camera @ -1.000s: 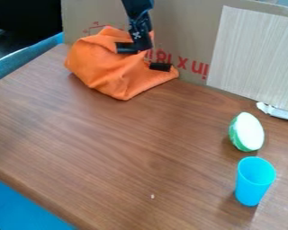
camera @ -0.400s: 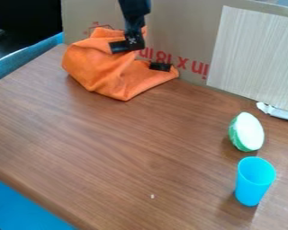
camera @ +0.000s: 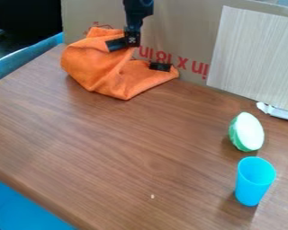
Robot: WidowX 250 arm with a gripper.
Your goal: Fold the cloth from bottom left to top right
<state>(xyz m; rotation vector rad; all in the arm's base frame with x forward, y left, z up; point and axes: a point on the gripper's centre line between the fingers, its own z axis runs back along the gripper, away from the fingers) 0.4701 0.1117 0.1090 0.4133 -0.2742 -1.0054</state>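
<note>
Cloth [camera: 95, 63] (orange) bunched at far-left part of table [camera: 122, 143], up by cardboard [camera: 176, 27]. End effector [camera: 123, 42] at cloth's upper part; can't tell if spread, closed or pinching. Black block [camera: 160, 66] at cloth's right part. Blue cup [camera: 253, 184] upright on right, green-white piece [camera: 247, 132] just beside it.

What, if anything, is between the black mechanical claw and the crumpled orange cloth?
Nothing visible: the claw is right at the upper part of the cloth. A small black rectangular piece sits at its right side, not between them. The tall light-blue cup stands well away.
</note>
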